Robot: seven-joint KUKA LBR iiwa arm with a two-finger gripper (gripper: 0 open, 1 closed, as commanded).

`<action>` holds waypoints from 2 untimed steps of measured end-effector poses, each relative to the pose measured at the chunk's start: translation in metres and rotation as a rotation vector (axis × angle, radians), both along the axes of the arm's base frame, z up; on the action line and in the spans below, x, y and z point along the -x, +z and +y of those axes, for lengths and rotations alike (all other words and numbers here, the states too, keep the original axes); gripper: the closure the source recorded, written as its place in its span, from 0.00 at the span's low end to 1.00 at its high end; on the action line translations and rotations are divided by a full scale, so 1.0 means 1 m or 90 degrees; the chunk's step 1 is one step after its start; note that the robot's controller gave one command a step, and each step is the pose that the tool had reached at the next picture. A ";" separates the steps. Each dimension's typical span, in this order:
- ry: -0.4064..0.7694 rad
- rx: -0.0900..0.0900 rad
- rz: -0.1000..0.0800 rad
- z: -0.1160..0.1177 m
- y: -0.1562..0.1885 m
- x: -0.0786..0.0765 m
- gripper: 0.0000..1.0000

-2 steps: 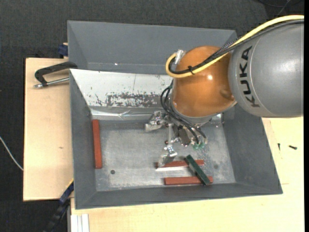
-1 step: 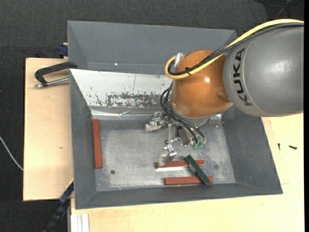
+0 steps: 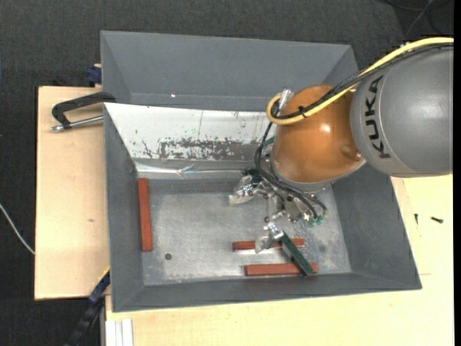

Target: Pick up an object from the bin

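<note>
Starting at the bin's (image 3: 216,67) left wall, we find a long red bar (image 3: 145,215) lying flat on the floor, lengthwise along that wall; just right of its near end, towards the front left corner, sits a small dark speck (image 3: 168,256), too small for us to name; the middle of the floor is bare metal. Towards the front right corner lie two more red pieces, both roughly parallel to the front wall: a short red bar (image 3: 245,246), and nearer the front wall a low red bar (image 3: 270,269), close to each other but apart. The gripper (image 3: 271,232) hangs over the short red bar, its metal tip at or just above that bar's middle; we cannot tell whether it stands wide or narrow, nor whether it touches. Just right of it a green bar (image 3: 299,254) slants across the short red bar's right end, down to the low red bar's right end. Above sits the orange cover (image 3: 313,135); the grey arm (image 3: 414,114) comes over the right wall.
</note>
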State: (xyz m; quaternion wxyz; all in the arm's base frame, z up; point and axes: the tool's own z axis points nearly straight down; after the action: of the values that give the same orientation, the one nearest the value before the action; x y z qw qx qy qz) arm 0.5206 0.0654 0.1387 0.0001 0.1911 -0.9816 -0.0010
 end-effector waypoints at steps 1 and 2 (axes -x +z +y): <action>0.237 0.000 0.000 -0.014 -0.059 0.019 1.00; 0.237 0.000 0.000 -0.014 -0.059 0.019 1.00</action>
State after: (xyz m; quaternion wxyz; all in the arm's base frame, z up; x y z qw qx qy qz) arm 0.5017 0.0512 0.0797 0.0001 0.3695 -0.9292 -0.0009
